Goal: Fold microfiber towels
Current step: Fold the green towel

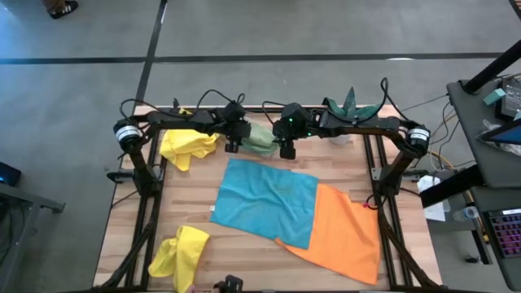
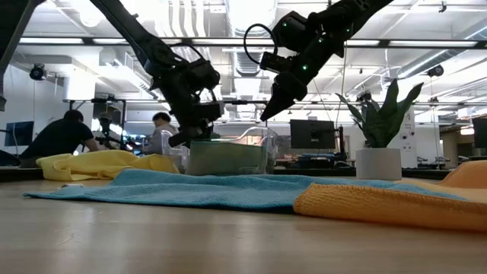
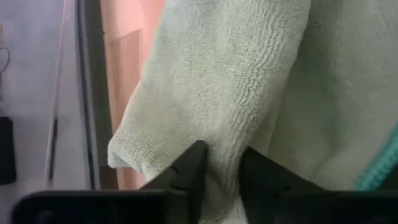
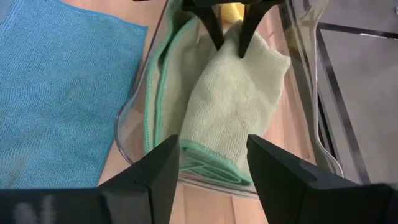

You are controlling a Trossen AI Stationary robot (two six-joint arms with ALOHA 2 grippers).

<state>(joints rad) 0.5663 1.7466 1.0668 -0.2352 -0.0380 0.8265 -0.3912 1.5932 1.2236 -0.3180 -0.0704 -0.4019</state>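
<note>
While the left gripper (image 4: 227,31) pinched a fold of the sage green towel (image 4: 233,106) between its narrowed fingers (image 3: 186,171), we saw that cloth lying bundled inside the clear plastic tray (image 4: 134,109) at the far edge of the desk (image 1: 195,203). Just beside it, the right gripper (image 4: 211,165) hung above the tray with its fingers spread, holding nothing. Nearer the desk's middle, the turquoise blue towel (image 1: 264,199) lay flat, and the orange towel (image 1: 346,232) lay spread at its right, their edges touching or overlapping; we could not tell which lay on top. One bright yellow towel (image 1: 187,146) sat crumpled under the left arm, another (image 1: 181,252) bunched at the near left corner. A small green plant (image 2: 380,114) in a white pot (image 2: 378,163) stood at the far right. Two people (image 2: 61,137) sat in the room beyond.
</note>
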